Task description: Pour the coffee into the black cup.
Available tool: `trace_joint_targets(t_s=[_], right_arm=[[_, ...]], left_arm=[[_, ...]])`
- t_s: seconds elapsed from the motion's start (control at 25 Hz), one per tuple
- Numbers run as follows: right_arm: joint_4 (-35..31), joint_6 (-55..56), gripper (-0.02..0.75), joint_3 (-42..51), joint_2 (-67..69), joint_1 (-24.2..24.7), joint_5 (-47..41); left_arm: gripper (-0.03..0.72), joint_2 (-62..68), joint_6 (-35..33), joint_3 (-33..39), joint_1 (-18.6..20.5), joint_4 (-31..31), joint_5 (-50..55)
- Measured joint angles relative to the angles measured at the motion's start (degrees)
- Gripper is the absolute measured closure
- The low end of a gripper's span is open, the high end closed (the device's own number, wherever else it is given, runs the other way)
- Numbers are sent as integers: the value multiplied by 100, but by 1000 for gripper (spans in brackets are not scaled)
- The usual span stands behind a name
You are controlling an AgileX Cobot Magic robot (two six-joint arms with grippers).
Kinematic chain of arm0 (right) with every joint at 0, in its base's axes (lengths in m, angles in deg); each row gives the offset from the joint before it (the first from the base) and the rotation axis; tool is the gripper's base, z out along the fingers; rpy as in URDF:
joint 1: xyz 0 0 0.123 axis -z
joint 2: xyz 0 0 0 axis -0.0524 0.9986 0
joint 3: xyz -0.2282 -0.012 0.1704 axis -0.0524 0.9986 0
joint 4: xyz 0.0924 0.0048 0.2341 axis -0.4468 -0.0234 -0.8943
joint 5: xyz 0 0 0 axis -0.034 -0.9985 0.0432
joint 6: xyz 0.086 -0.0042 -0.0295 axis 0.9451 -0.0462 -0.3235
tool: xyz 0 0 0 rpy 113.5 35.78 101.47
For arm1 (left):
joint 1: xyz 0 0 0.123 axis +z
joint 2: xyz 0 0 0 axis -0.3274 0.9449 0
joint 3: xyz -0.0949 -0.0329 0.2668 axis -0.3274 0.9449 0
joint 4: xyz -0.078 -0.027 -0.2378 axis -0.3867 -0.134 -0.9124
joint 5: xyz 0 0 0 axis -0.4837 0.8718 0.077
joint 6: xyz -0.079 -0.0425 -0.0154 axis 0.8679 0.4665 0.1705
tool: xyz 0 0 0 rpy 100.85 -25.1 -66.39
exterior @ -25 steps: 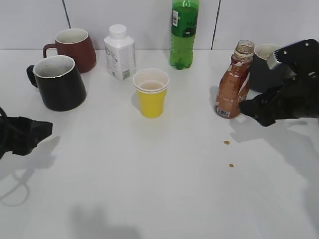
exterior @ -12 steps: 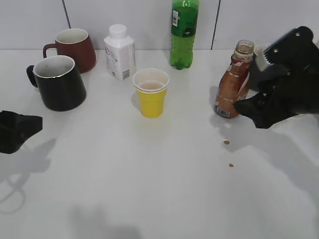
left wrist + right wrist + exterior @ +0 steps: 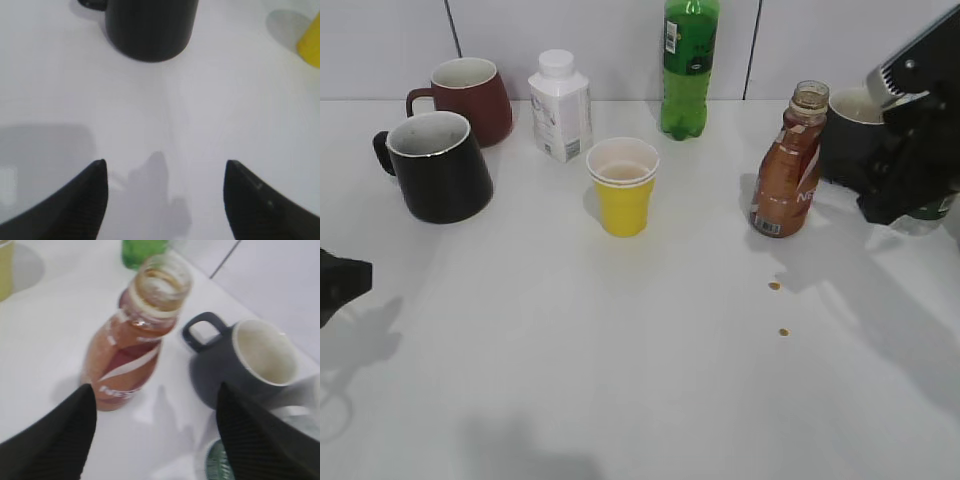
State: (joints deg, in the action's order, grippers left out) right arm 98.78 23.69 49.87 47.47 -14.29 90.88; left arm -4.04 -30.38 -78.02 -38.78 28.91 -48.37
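The coffee bottle (image 3: 788, 170) stands upright and uncapped on the white table at right; it also shows in the right wrist view (image 3: 132, 342). My right gripper (image 3: 895, 195) is open and empty, raised to the right of the bottle and apart from it; its fingers (image 3: 155, 430) frame bare table. The black cup (image 3: 438, 165) stands at far left, with its base in the left wrist view (image 3: 150, 27). My left gripper (image 3: 165, 200) is open and empty, low at the left edge (image 3: 338, 282), in front of the cup.
A dark grey mug (image 3: 850, 135) stands just behind the right gripper (image 3: 245, 365). A dark red mug (image 3: 470, 98), white bottle (image 3: 560, 105), green soda bottle (image 3: 690, 65) and yellow cup (image 3: 623, 185) stand along the back and middle. Two brown drops (image 3: 778, 308) lie on the table.
My right gripper has let go of the coffee bottle and pulled away up and to the right. My left gripper has drawn back toward the left edge.
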Motion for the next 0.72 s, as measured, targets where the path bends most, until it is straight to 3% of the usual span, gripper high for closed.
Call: trace_joint_targets(t_s=[0.36, 0.72], right_arm=[[7, -29, 244, 0, -103, 0, -718], [-345, -44, 248, 5, -103, 0, -1033]], left_arm=[[142, -47, 0, -83, 0, -543, 965], [142, -527, -238, -1227, 0, -704, 2364]])
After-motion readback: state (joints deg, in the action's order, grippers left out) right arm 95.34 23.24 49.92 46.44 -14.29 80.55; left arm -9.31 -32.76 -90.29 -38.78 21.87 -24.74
